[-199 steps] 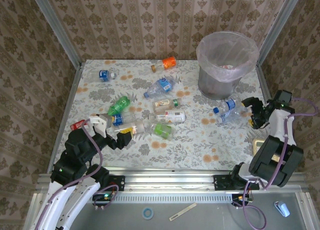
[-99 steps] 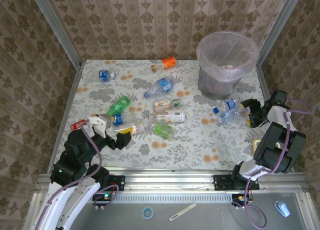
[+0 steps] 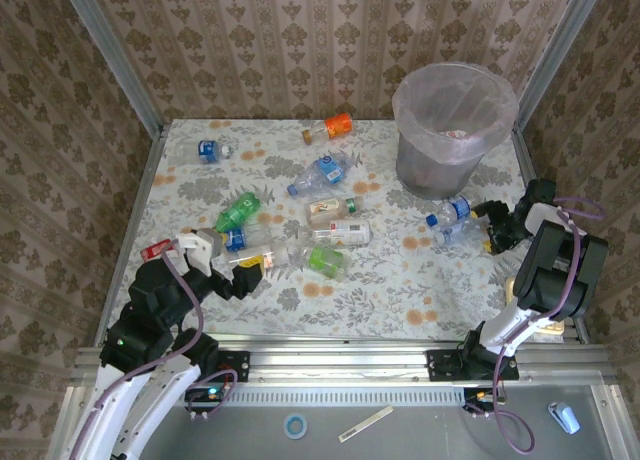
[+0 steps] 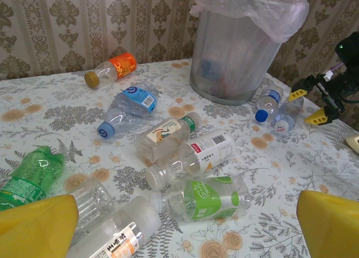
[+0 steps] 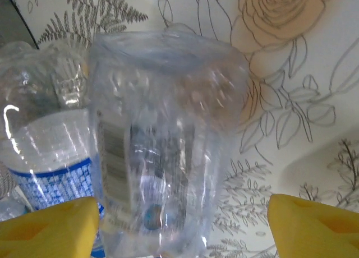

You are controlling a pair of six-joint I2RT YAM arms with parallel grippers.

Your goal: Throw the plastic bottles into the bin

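Observation:
Several plastic bottles lie across the flowered table. The top view has an orange-label one [image 3: 335,126] at the back, a green one [image 3: 238,211] on the left and a cluster in the middle. The grey bin [image 3: 430,170] with its pinkish bag stands at the back right. My right gripper [image 3: 488,227] is open, its yellow fingers either side of a clear bottle [image 5: 162,146] lying by a blue-label bottle [image 5: 45,157] near the bin. My left gripper [image 4: 185,224] is wide open and empty, well above a green-label bottle [image 4: 210,197] and a clear white-capped one [image 4: 112,233].
Patterned walls with metal corner posts close the table on three sides, and the right wall is close behind my right gripper. A small beige object [image 3: 525,288] lies by the right arm. A metal rail [image 3: 330,352] runs along the near edge.
My right gripper has moved left and toward the bin, reaching the bottles there, and its jaws have narrowed around the clear one. The left arm has stayed still.

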